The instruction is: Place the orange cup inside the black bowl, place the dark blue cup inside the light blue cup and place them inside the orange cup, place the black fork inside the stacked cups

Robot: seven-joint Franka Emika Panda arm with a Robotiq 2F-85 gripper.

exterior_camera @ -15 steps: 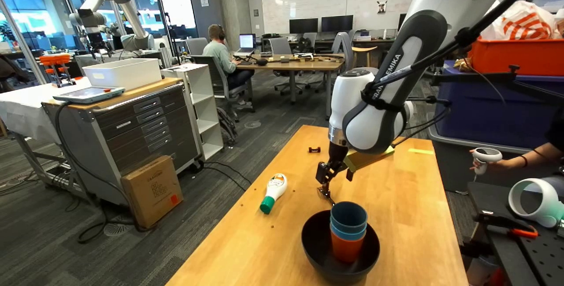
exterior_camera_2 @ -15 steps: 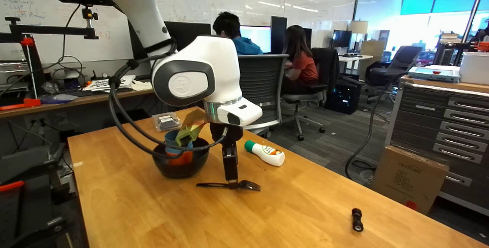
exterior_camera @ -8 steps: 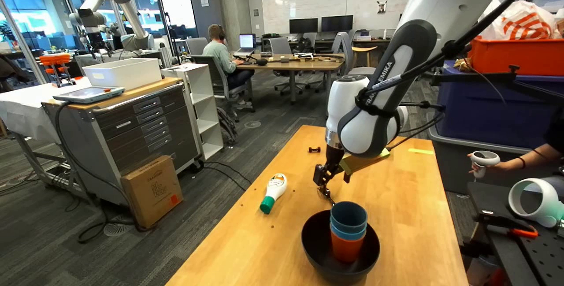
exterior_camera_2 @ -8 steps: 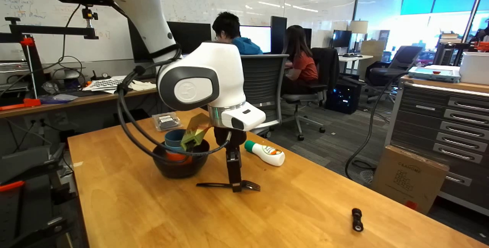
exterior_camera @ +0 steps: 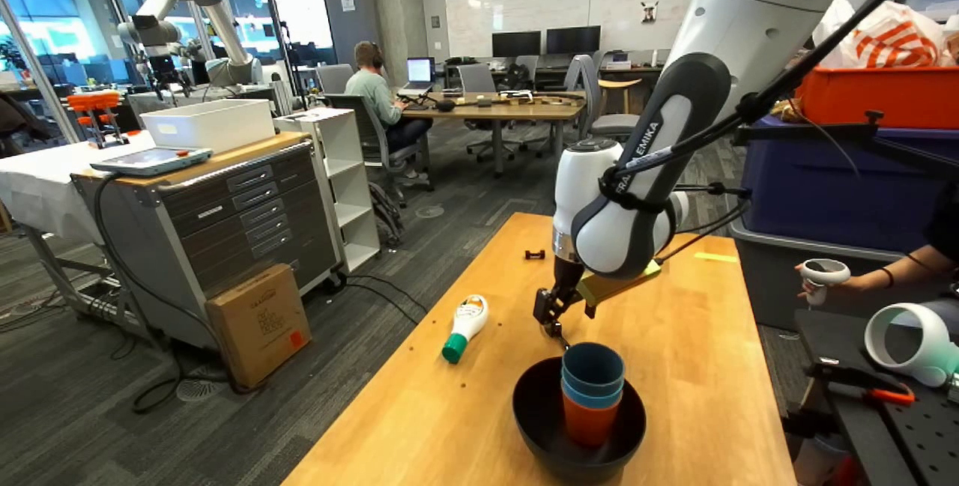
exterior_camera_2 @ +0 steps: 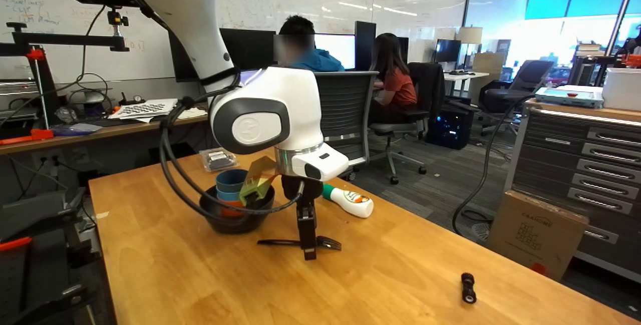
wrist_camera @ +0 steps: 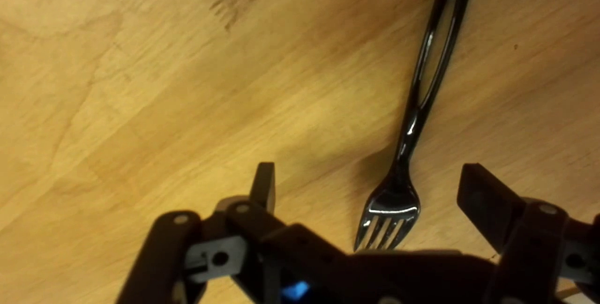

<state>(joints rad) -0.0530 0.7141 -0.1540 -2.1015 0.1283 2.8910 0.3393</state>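
Arm (exterior_camera: 674, 115) lowered | jaws spread wide, black fork (wrist_camera: 413, 121) between, on table (exterior_camera_2: 200, 275)

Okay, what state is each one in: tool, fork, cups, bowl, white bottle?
Tool: open, holding nothing
Black fork: lying on the table, ungripped
Black bowl: mouth up
Orange cup: mouth up inside the black bowl
Light blue cup: nested in the orange cup
Dark blue cup: nested in the light blue cup
White bottle: on its side, green cap on
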